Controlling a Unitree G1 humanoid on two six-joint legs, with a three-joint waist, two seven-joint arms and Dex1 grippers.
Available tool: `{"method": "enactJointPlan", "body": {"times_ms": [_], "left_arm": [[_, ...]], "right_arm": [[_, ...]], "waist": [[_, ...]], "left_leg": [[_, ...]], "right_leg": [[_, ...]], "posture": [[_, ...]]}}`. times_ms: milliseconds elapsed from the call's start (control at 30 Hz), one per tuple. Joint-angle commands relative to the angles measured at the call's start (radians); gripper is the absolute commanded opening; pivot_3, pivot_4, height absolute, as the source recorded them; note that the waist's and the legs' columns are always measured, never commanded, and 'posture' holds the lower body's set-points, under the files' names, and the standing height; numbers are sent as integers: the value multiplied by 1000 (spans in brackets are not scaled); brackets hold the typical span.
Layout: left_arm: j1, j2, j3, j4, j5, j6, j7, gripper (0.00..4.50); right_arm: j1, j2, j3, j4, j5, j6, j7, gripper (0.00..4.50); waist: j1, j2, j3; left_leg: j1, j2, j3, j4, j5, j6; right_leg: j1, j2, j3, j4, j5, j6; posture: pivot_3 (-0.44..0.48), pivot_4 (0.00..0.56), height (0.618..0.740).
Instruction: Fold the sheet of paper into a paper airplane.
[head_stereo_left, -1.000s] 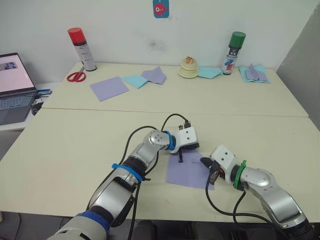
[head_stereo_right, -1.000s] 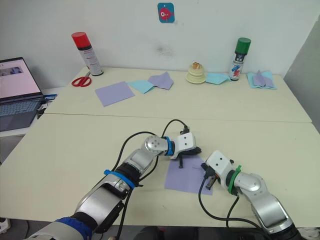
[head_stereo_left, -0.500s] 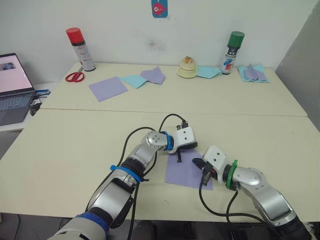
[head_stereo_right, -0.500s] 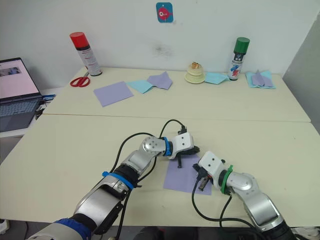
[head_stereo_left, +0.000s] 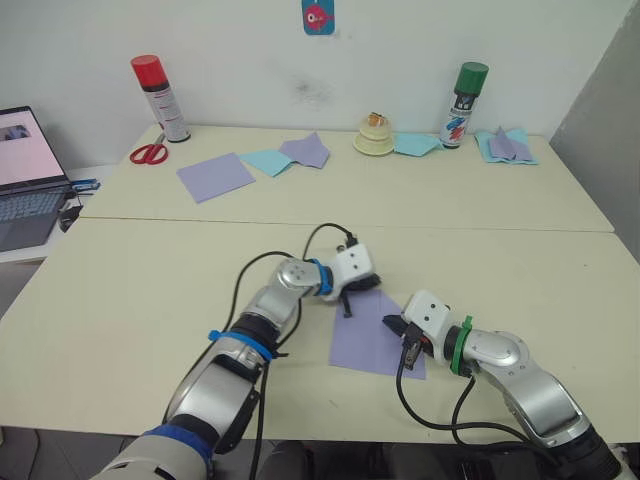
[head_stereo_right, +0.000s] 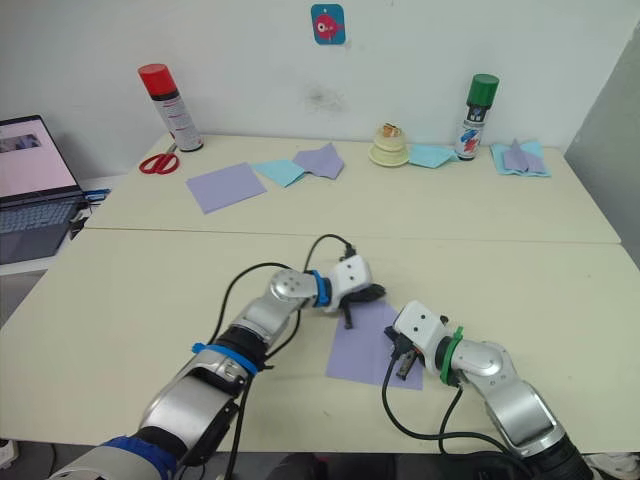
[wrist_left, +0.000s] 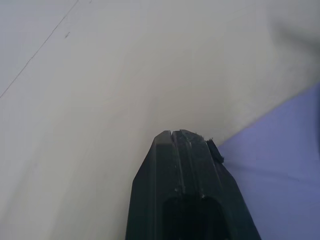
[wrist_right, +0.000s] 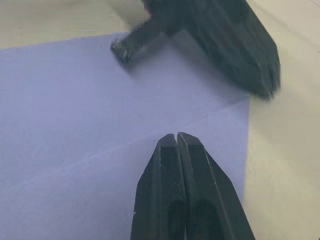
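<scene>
Only right fingers over sheet of paper (head_stereo_left: 372, 335)

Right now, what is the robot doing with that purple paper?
The robot is working on the paper, which lies flat on the table and is not yet folded into a plane. The left gripper, fingers shut, is at the paper's far left corner. The right gripper, also shut, is over the paper's right part. Other papers, two spray cans and scissors sit at the far side.

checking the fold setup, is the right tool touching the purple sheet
Cannot tell. In the right wrist view the right tool, fingers shut, sits over the sheet of paper by its crease, but neither contact nor gap shows plainly.
</scene>
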Motion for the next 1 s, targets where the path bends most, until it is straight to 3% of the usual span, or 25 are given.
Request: {"method": "enactJointPlan", "body": {"times_ms": [33,200,333,500,733,833,1000], "left_arm": [[-11,33,104,-109,-109,77,-42,0],[32,35,308,-350,-382,387,-32,0],[136,49,395,-547,-543,673,21,0],[274,52,486,-714,-721,979,122,1308],[335,17,556,-755,-859,1250,267,3385],[310,-18,595,-713,-886,1280,320,3385],[308,-22,533,-671,-843,1271,347,3385]], "right_arm": [[22,-10,28,42,-27,43,2,58],[26,-11,24,44,-27,42,0,58],[24,-12,24,48,-27,39,0,58],[17,-13,23,57,-27,36,4,0],[8,-16,24,69,-27,30,13,0],[3,-17,25,73,-27,30,17,0],[-3,-15,25,75,-29,31,21,0]], "waist": [[0,0,1],[4,0,3],[1,2,2],[3,1,3],[6,0,3],[6,0,3],[5,0,3]], "left_leg": [[-1,0,0,0,1,-2],[-3,0,0,1,2,-3],[-2,0,0,0,2,-3],[-2,0,-1,0,2,-4],[-1,0,-2,0,2,-4],[-1,0,-2,0,2,-4],[-1,0,-2,0,2,-5]], "right_leg": [[0,0,0,0,0,0],[-1,-1,0,0,0,0],[-1,-1,1,0,0,0],[-1,-1,1,-1,0,0],[0,-1,1,0,0,0],[0,-1,1,0,0,0],[0,-1,1,-1,0,0]], "posture": [[0,150,717],[0,150,717],[0,150,717],[0,150,717],[0,150,717],[0,150,717],[0,150,717]]}}
